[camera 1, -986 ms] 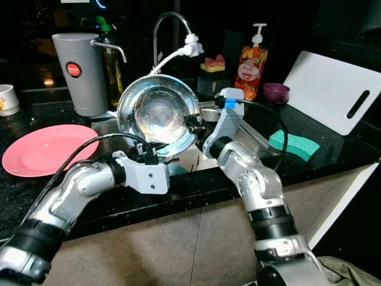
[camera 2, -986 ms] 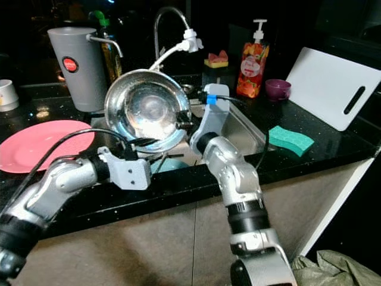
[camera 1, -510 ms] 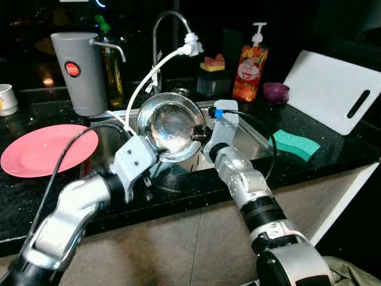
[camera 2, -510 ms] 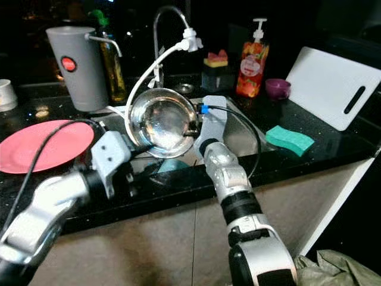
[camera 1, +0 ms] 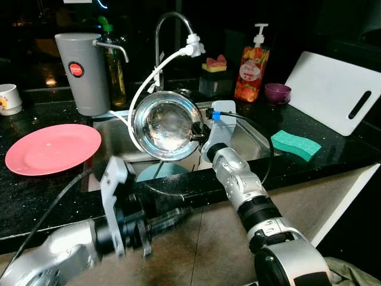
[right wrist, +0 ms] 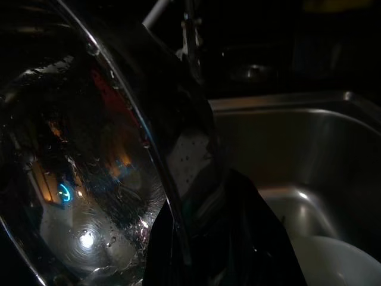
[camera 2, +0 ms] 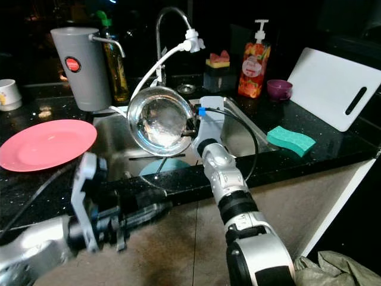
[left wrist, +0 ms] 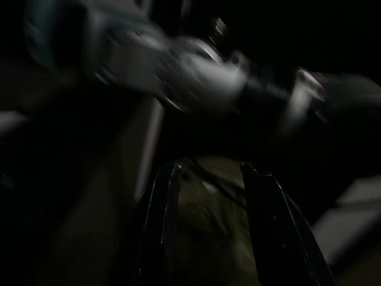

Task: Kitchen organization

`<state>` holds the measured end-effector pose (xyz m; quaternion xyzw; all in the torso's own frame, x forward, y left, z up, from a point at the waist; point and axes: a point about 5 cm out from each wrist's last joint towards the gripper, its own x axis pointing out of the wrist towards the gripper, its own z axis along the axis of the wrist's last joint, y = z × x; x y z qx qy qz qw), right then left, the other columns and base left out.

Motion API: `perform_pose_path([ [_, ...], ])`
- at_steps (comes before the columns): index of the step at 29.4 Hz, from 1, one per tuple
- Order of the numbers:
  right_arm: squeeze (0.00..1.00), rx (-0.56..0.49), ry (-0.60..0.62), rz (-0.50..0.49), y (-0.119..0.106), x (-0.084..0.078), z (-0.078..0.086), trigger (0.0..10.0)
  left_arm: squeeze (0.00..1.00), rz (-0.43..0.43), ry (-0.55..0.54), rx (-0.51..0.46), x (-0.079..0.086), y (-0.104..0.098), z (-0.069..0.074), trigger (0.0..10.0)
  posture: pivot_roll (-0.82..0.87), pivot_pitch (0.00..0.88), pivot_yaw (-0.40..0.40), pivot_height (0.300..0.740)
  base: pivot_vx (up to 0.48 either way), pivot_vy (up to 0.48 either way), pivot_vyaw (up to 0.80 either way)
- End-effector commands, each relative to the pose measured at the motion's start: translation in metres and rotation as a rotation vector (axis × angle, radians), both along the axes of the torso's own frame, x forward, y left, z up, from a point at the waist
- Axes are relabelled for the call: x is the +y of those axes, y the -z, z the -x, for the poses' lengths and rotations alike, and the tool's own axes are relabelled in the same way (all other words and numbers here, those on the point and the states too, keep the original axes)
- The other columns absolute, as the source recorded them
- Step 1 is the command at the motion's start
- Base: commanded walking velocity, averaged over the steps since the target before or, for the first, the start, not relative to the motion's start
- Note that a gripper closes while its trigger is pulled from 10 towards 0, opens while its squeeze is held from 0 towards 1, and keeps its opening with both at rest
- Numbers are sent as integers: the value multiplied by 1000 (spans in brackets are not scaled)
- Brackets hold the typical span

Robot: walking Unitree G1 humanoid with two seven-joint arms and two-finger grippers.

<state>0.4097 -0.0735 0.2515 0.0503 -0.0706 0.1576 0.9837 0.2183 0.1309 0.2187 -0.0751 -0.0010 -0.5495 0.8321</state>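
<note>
The right arm is reaching over the sink (camera 1: pixel 250 140), its right gripper (camera 1: pixel 195 126) pinching the rim of one steel bowl (camera 1: pixel 165 124), tipped on edge, mouth facing the camera (wet inside). The left gripper (camera 1: pixel 169 218) is held just in front of the counter edge, fingers (left wrist: pixel 162 208) spread, empty. One pink plate (camera 1: pixel 53 148) is lying far left.

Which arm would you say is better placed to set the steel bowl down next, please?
The right. Its gripper already pinches the bowl's rim, holding it tilted over the sink. The left gripper is held open just in front of the counter edge, away from the bowl.
</note>
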Motion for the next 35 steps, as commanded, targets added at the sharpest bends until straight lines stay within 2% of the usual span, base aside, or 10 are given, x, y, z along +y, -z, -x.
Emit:
perform_pose_path([
  [1, 0, -33, -5, 20, -5, 4, 0, 10000, 0, -68, 35, 53, 0, 10, 11, 10000, 98, 128, -45, 740, 0, 0, 0],
  [3, 0, -33, -5, 20, -5, 4, 0, 10000, 0, -68, 35, 53, 0, 10, 11, 10000, 98, 128, -45, 740, 0, 0, 0],
  [4, 0, -35, -9, 24, -4, 6, 0, 10000, 0, -157, 26, 70, 2, 23, 17, 10000, 101, 128, -45, 740, 0, 0, 0],
  [5, 0, -35, -9, 24, -4, 6, 0, 10000, 0, -157, 26, 70, 2, 23, 17, 10000, 101, 128, -45, 740, 0, 0, 0],
  [14, 0, -34, -13, 26, -2, 8, -2, 10000, 0, -412, -137, 37, 20, 70, 17, 10000, 107, 130, -45, 740, 0, 0, 0],
  [22, 0, -32, -10, 28, -1, 9, -3, 10000, 0, -503, -274, 98, 29, 103, 18, 10000, 106, 133, -42, 740, 0, 0, 0],
  [31, 0, -12, 27, 83, 4, 7, -5, 10000, 0, -613, -360, 159, 44, 142, 32, 10000, 107, 139, -43, 740, 0, 0, 0],
  [32, 192, -12, 29, 87, 4, 7, -5, 10000, 0, -622, -371, 183, 47, 147, 34, 10000, 107, 139, -43, 740, 0, 0, 0],
  [33, 961, -13, 31, 94, 5, 7, -5, 10000, 0, -634, -387, 203, 50, 152, 36, 10000, 108, 140, -41, 740, 0, 0, 0],
  [35, 1000, -13, 29, 97, 7, 8, -4, 10000, 0, -641, -419, 234, 54, 159, 39, 10000, 108, 140, -40, 740, 0, 0, 0],
])
